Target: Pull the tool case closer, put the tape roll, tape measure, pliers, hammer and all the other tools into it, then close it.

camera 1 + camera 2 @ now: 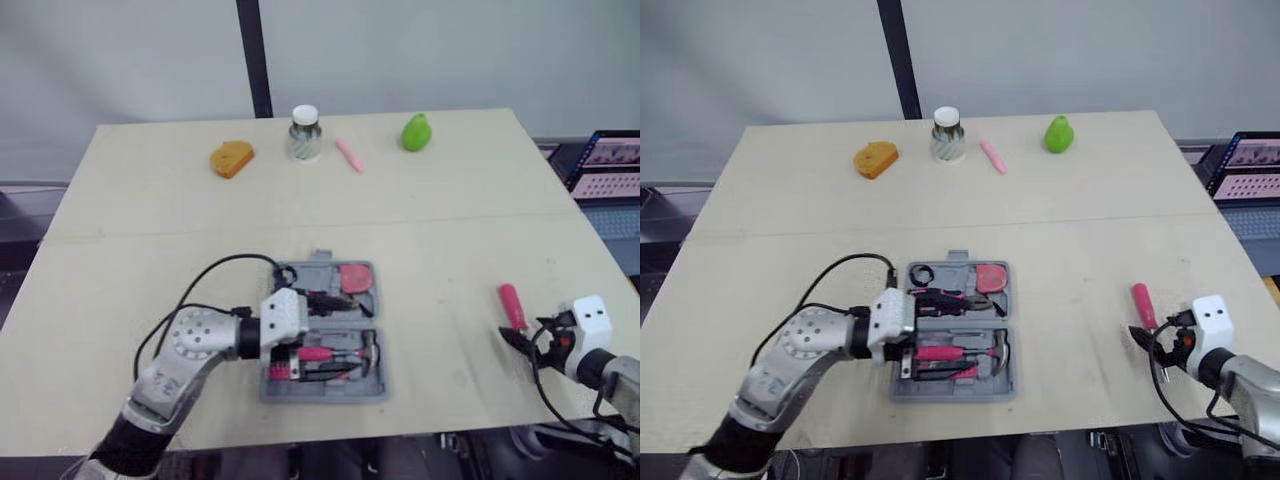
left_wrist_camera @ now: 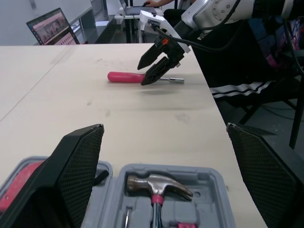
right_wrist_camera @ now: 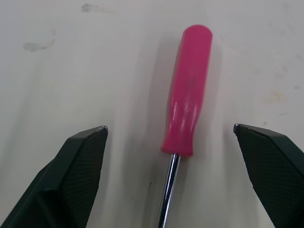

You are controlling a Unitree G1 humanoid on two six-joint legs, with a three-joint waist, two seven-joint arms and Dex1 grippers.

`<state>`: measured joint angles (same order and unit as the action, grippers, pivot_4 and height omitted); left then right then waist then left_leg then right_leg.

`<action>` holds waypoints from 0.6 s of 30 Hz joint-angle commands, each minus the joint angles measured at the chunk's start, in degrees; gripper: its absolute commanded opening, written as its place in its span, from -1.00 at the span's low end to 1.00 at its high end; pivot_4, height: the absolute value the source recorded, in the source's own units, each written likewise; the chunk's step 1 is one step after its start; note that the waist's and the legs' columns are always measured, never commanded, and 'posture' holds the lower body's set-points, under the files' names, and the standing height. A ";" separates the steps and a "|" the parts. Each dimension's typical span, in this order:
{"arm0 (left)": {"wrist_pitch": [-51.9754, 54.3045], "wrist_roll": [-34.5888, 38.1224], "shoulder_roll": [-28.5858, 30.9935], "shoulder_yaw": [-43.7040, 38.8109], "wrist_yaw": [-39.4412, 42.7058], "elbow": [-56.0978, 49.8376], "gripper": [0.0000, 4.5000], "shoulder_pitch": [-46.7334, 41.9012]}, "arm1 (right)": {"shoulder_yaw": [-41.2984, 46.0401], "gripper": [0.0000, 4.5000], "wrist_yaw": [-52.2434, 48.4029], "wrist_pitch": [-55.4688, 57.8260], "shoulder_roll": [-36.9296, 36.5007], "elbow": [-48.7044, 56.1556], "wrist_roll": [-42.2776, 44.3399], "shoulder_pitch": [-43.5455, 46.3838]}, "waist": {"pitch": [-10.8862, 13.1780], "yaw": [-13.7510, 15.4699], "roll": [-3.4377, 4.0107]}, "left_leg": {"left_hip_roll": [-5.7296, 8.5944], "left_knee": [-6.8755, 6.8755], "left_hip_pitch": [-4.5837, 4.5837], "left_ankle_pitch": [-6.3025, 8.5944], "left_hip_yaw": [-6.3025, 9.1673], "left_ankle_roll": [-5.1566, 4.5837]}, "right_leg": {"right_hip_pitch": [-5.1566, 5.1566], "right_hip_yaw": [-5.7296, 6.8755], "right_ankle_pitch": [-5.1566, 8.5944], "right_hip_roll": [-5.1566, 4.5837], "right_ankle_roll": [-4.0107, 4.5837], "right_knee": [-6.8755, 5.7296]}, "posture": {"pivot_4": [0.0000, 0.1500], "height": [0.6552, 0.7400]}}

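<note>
Left gripper (image 2: 164,128), fingers spread, hovers over the open tool case (image 1: 325,388) near the front edge of the table (image 1: 450,230), hammer (image 2: 159,185) already seated, while the right gripper (image 3: 169,127), fingers apart, straddles the pink screwdriver (image 3: 187,90) well right of the case, apparently lined up to grasp it

**Pink on grey, over pale wood**

The tool case (image 1: 330,393) is grey. The screwdriver (image 3: 187,95) has a glossy pink handle and a chrome shaft. The hammer (image 2: 159,186) has a silver head and a pink neck. The fingers (image 3: 78,180) are black with a fine mesh pattern. The table (image 1: 450,230) is pale beige.
</note>
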<state>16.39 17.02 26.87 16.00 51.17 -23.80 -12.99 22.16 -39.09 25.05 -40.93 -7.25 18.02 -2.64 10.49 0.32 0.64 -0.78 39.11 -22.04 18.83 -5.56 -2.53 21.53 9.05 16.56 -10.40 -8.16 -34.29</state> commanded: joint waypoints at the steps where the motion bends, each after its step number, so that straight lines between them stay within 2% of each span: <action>1: -1.39 -1.08 -1.24 1.41 -0.86 -0.29 0.98 -0.55 | -0.29 1.00 1.97 -1.34 0.61 -1.03 -1.29 0.45 | 0.00 0.04 0.00 | 0.00 0.00 0.00 0.00 0.00 0.00 | 0.00 0.00 0.00 0.00 0.00 0.01 | 1.00 1.00; 9: -1.46 -1.62 -2.25 1.79 -1.49 -0.70 0.98 -0.42 | -1.16 1.00 3.40 -1.87 1.92 -2.62 -1.91 1.00 | 0.00 0.36 0.00 | -0.01 0.01 -0.01 -0.02 0.02 -0.03 | -0.01 0.01 0.00 0.00 0.00 0.01 | 1.00 1.00; 12: -1.51 -1.81 -2.50 1.91 -1.64 -0.52 1.00 -0.66 | -0.84 0.68 4.08 -1.94 2.42 -2.69 -1.89 0.92 | 0.00 0.53 0.00 | -0.01 0.01 -0.01 -0.02 0.03 -0.03 | -0.01 0.02 0.00 0.00 0.00 0.01 | 1.00 1.00; 18: -1.57 -1.80 -2.72 2.05 -1.81 -0.19 1.00 -1.16 | -0.48 -0.68 4.55 -1.92 2.83 -2.33 -2.00 0.47 | 0.00 1.11 0.00 | 0.00 0.06 -0.01 -0.03 0.03 -0.04 | -0.04 0.01 -0.02 -0.01 -0.02 0.01 | 1.00 1.00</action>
<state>15.94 15.28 24.61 18.02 49.57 -23.60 -13.28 20.59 -36.21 23.52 -38.06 -9.61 16.48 -1.51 10.49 1.44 0.64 -0.78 39.17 -22.06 18.80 -5.53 -2.57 21.49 9.06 16.54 -10.42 -8.19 -34.28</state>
